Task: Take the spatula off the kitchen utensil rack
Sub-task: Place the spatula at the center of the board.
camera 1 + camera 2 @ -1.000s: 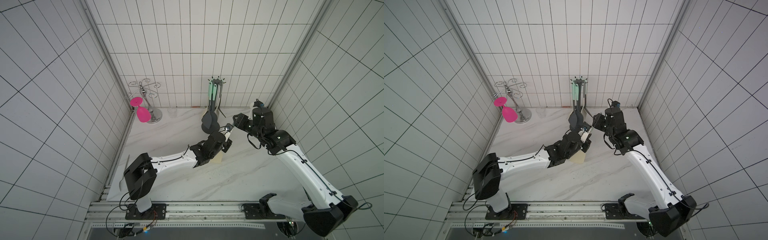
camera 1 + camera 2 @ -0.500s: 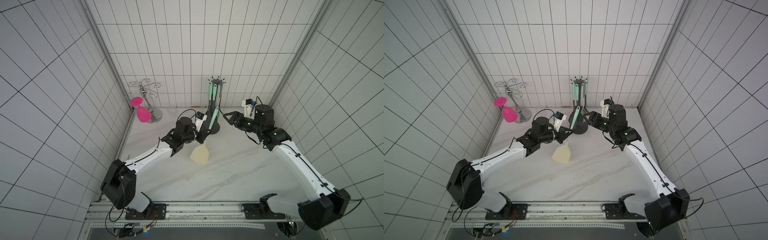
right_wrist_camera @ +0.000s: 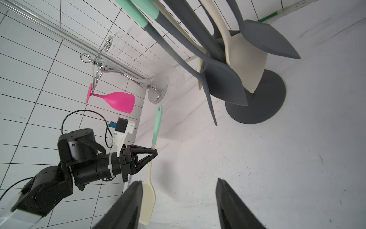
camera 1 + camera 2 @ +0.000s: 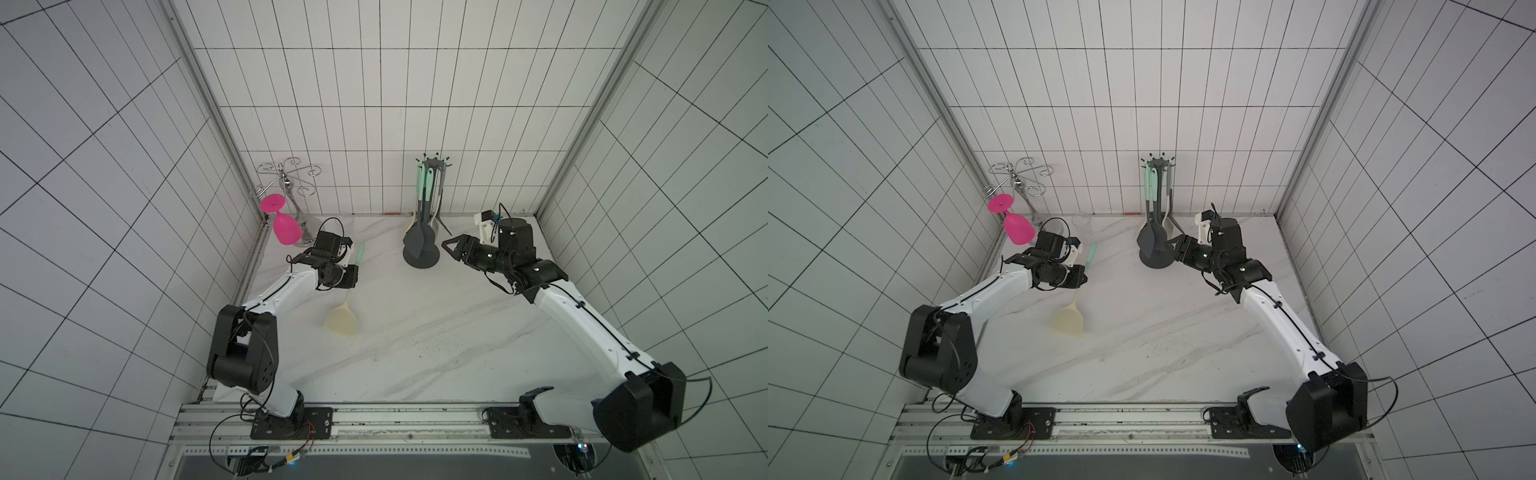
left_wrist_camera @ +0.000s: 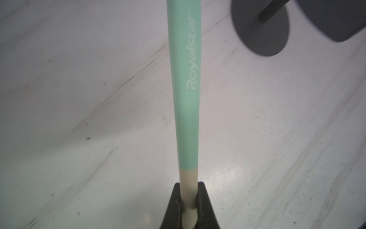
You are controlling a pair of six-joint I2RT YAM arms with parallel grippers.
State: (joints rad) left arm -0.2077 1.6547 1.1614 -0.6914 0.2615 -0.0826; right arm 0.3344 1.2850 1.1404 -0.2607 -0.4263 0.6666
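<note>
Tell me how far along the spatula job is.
Done: the spatula is off the rack, well apart from it. In hand: the left gripper is shut on its handle. Left: probably just setting it down; the right gripper is open and empty.

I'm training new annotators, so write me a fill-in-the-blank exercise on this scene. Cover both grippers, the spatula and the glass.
The left gripper grips the spatula on its cream shaft, right next to its ____ handle.
The right gripper stands ____ and empty near the kitchen utensil rack.
A ____ glass hangs upside down from the chrome glass holder.
Missing words: green; open; pink.
</note>
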